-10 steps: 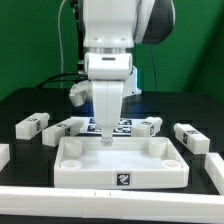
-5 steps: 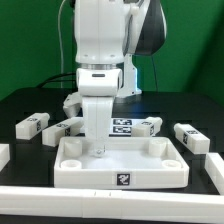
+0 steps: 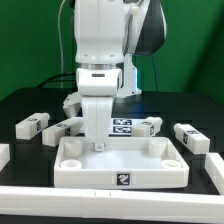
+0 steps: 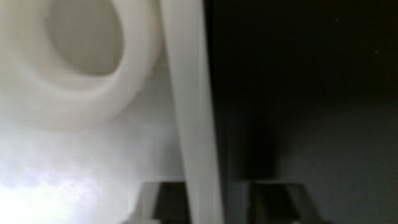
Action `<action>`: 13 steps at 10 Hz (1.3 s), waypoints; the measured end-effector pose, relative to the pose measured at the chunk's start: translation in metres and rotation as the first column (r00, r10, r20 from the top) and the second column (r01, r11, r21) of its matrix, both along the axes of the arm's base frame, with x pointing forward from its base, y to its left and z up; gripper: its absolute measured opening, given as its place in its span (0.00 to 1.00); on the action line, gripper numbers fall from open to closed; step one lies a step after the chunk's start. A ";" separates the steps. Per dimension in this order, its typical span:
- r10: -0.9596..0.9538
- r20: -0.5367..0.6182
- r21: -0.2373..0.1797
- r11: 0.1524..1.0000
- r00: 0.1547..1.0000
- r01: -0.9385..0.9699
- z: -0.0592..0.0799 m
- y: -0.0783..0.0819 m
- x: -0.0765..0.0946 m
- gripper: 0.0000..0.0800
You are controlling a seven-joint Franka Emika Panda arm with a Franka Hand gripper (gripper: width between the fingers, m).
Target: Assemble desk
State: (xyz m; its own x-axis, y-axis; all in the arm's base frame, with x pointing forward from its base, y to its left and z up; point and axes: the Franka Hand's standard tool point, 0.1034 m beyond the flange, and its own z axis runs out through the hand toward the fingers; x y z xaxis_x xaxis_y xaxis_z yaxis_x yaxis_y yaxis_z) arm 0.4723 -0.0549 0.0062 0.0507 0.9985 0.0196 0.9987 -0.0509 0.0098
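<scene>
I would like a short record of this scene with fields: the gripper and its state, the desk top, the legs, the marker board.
gripper: down at the far rim of the desk top, shut on that rim
desk top: flat on the table, hollow side up, no leg fitted
legs: four loose on the table behind the top, two on the exterior view's left, two on its right
marker board: flat behind the top, partly hidden by the arm
wrist view: thin white rim stands between the dark fingers
</scene>
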 end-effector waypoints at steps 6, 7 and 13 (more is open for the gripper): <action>-0.003 0.000 0.000 1.000 1.000 0.003 0.000 -0.001 0.000 0.07; -0.002 -0.001 0.000 1.000 1.000 0.002 0.000 0.001 0.001 0.07; -0.010 0.016 0.022 1.000 1.000 0.010 0.001 0.047 0.040 0.07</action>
State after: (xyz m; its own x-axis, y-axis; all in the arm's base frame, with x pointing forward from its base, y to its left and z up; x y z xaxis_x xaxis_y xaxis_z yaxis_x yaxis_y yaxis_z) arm 0.5126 -0.0078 0.0069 0.0601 0.9973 0.0419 0.9978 -0.0612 0.0246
